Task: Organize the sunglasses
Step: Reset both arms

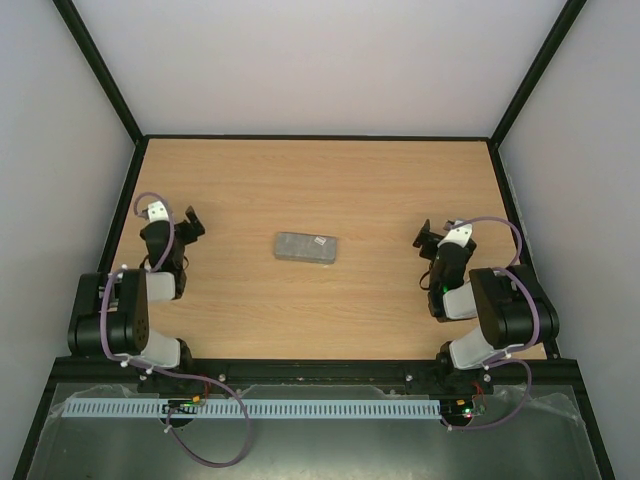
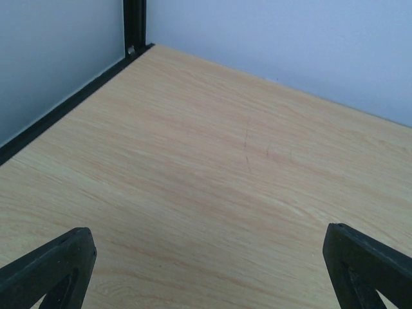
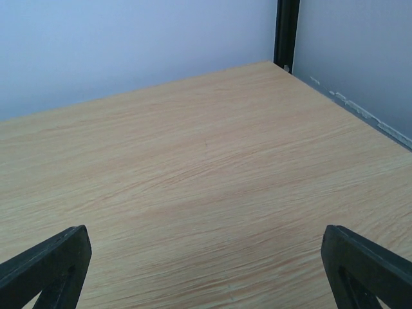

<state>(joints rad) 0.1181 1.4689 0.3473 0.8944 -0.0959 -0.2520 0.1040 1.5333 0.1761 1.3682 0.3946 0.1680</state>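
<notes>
Pale walls [image 1: 330, 60] and a black frame [image 1: 100, 70] enclose the wood-grain table [image 1: 400, 180]. Open table surface runs ahead of each claw to a far corner. A shut grey case [image 1: 306, 247] lies between the claws, well apart from both. Left claw [image 2: 206, 238] and right claw [image 3: 205, 235]: jaws spread wide, gripping nothing. Sunglasses: not visible in any view; location cannot be told.
</notes>
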